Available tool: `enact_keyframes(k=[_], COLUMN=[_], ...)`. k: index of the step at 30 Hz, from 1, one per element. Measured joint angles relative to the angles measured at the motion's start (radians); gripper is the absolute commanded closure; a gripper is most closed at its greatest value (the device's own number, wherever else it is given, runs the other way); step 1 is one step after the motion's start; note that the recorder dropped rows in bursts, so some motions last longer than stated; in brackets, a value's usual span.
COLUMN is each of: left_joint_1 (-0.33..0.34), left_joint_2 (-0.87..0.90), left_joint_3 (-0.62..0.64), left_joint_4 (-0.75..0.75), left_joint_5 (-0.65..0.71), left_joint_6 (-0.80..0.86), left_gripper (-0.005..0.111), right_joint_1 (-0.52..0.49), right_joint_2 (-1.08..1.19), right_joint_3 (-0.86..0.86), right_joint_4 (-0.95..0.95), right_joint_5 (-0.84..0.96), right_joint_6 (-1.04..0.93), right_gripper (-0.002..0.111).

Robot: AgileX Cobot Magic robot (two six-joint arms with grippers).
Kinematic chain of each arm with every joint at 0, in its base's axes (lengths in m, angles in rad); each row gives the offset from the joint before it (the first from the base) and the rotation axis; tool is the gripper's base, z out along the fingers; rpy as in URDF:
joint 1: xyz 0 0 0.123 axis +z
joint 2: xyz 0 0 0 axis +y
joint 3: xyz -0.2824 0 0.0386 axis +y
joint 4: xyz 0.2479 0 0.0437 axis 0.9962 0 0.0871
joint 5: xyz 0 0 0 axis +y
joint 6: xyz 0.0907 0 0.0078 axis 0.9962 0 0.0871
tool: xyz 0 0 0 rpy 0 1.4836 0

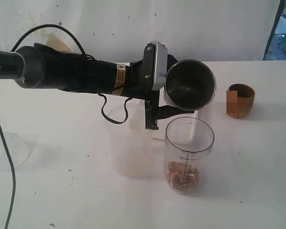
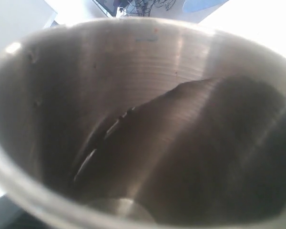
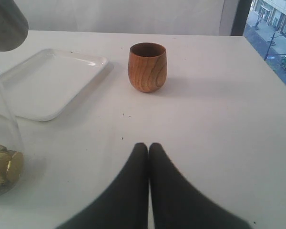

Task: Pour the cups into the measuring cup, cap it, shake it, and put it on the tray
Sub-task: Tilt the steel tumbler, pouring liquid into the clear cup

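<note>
One steel tumbler [image 1: 189,85] hangs tipped on its side with its mouth just above the measuring cup [image 1: 188,157], clamped across its wall by the left claw [image 1: 164,107]. Its smooth, rigid metal probably slips easily, so a firm mid-wall hold suits it; inside it looks empty. The measuring cup, thin light plastic with small brassy pieces [image 1: 182,175] at its bottom, could topple if nudged. The right claw [image 3: 148,157] is pressed together, well above the surface [image 3: 219,119], facing the wooden cup [image 3: 147,67].

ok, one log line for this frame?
left fingers: shut on steel tumbler, tipped above measuring cup | measuring cup: brown pieces at bottom, uncapped | wooden cup: upright, apart | right fingers: shut, empty
</note>
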Motion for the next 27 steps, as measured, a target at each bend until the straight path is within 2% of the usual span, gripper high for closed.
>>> enact_keyframes(k=[27], left_joint_1=[0.0], left_joint_2=[0.0], left_joint_3=[0.0], left_joint_4=[0.0], left_joint_5=[-0.004], left_joint_6=[0.073], left_gripper=[0.107], right_joint_1=[0.0], right_joint_2=[0.0], right_joint_3=[0.0], right_joint_4=[0.0], right_joint_5=[0.0], right_joint_6=[0.002], right_gripper=[0.108])
